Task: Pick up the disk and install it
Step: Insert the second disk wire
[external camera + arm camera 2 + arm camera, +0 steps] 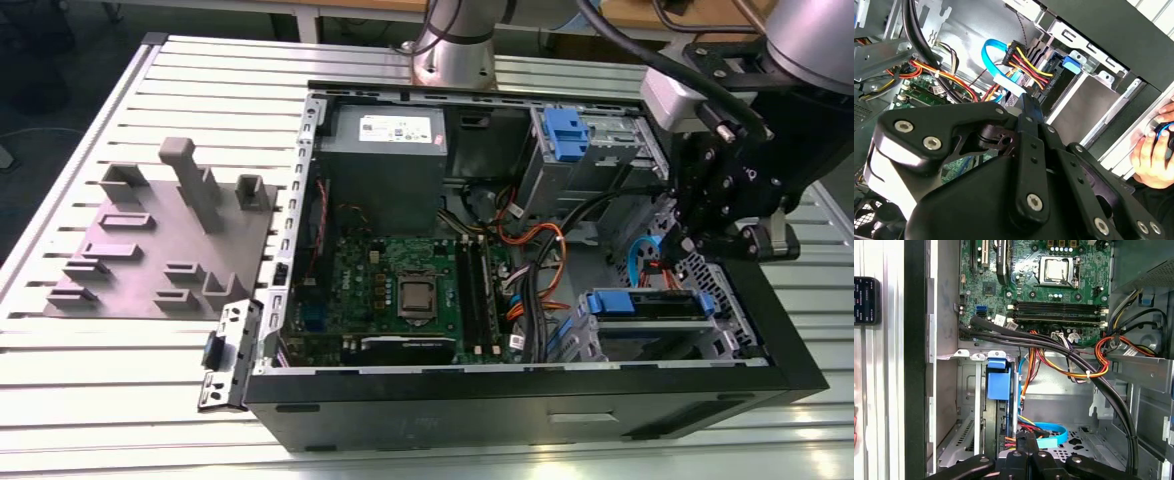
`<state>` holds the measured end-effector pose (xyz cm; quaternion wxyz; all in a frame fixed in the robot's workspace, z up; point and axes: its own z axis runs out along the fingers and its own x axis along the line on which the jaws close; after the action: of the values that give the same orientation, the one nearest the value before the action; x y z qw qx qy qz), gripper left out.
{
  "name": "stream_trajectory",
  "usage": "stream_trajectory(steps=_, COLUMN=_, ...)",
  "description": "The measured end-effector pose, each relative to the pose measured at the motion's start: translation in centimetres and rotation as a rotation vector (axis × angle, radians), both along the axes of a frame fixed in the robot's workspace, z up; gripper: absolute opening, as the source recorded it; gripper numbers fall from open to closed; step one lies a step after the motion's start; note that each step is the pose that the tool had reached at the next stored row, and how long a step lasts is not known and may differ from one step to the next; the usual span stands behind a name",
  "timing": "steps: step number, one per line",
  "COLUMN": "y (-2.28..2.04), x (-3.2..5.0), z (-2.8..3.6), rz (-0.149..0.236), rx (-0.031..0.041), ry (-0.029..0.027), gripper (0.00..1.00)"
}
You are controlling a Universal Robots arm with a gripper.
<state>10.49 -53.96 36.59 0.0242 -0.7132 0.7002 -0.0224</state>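
**Disk seated in the lower bay, claw hanging just above it**

An open computer case lies on its side on the slatted metal table. In the exterior view, the disk sits inside a metal cage at the case's near corner toward the exterior view's right, its blue carrier frame facing up between the cage walls. In the first wrist view the same disk stands edge-on in the cage, its blue tab at the mouth of the bay.

The claw hangs over the case's edge on the exterior view's right, above the disk and apart from it, holding nothing. In both wrist views its black fingers meet at the tip, pressed together, close to a flat blue cable and a bundle of red, yellow and black wires.

A green circuit board covers part of the case floor. A grey moulded tray lies on the table beside the case. A person's hand rests at the case's outer edge in the second wrist view.
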Motion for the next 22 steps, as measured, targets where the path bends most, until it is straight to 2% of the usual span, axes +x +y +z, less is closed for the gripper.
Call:
stream_trajectory(steps=1, y=0.0, x=0.0, z=0.0, rz=0.0, rx=0.0001, ry=0.0, gripper=0.17)
stream_trajectory(steps=3, y=0.0, x=0.0, z=-0.02, rz=0.0, rx=0.0, ry=0.0, gripper=0.17)
stream_trajectory(steps=4, y=0.01, x=0.0, z=-0.06, rz=0.0, rx=0.0003, ry=0.0, gripper=0.24)
stream_trajectory(steps=9, y=0.0, x=0.01, z=-0.19, rz=0.0, rx=-0.0001, ry=0.0, gripper=0.25)
stream_trajectory(steps=10, y=0.0, x=0.01, z=-0.23, rz=0.0, rx=-0.0001, ry=0.0, gripper=0.31)
stream_trajectory(steps=13, y=0.0, x=0.09, z=-0.42, rz=0.0, rx=-0.0001, ry=0.0013, gripper=0.31)
stream_trajectory(steps=17, y=0.0, x=0.37, z=-0.63, rz=-0.002, rx=-0.0001, ry=0.0079, gripper=0.31)
stream_trajectory(steps=19, y=0.0, x=0.42, z=-0.78, rz=-0.003, rx=0.0001, ry=0.009, gripper=0.31)
stream_trajectory(steps=20, y=-0.01, x=0.42, z=-0.89, rz=-0.003, rx=0.0009, ry=0.0091, gripper=0.31)
stream_trajectory(steps=22, y=-0.02, x=0.43, z=-1.04, rz=-0.005, rx=0.0091, ry=0.0094, gripper=0.31)
